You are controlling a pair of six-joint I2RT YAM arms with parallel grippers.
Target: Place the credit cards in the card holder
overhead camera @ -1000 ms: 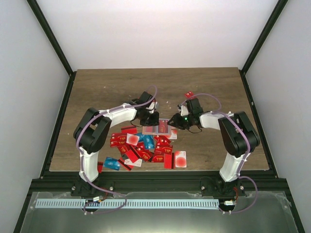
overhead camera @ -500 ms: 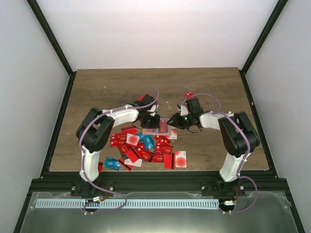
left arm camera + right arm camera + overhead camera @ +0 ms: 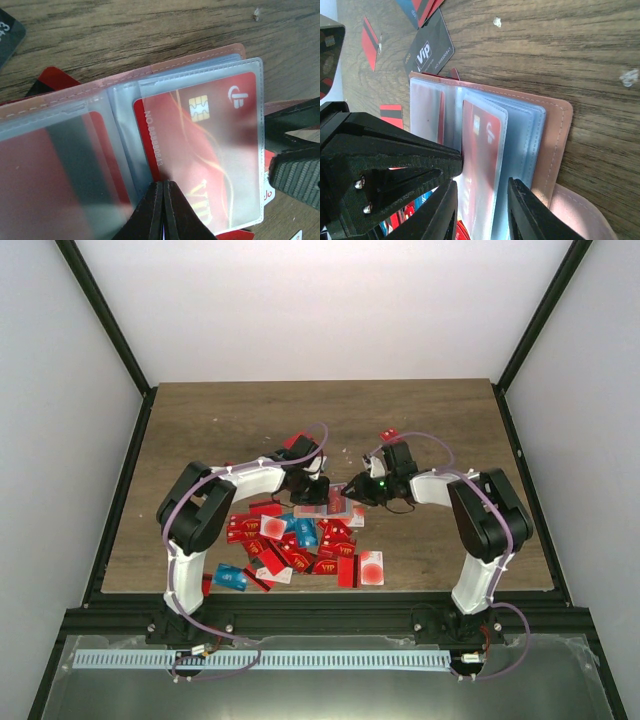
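I am pressing the left tool (image 3: 163, 192), its fingers pinched fully together, down onto the open card holder (image 3: 200, 56) like a single blunt point. I am judging that this is pinning the leaves flat so they are not springing shut. Directly ahead of those tips, a red card (image 3: 210, 150) with a gold chip is sitting inside a clear sleeve (image 3: 125, 115), which is glossy, flexible and stitched into the tan, leather-like cover. Off to that tool's side, the right tool (image 3: 482, 189) is standing partly open, its ribbed black fingers straddling the free edge of the same leaf. I am not seeing it clamp anything. On the grainy wooden bench (image 3: 545, 45), a dark grey card (image 3: 430, 50) is lying just past the holder. The loose credit cards (image 3: 300, 545), thin stiff rectangles, are waiting in a heap behind both tools, toward the arm bases.
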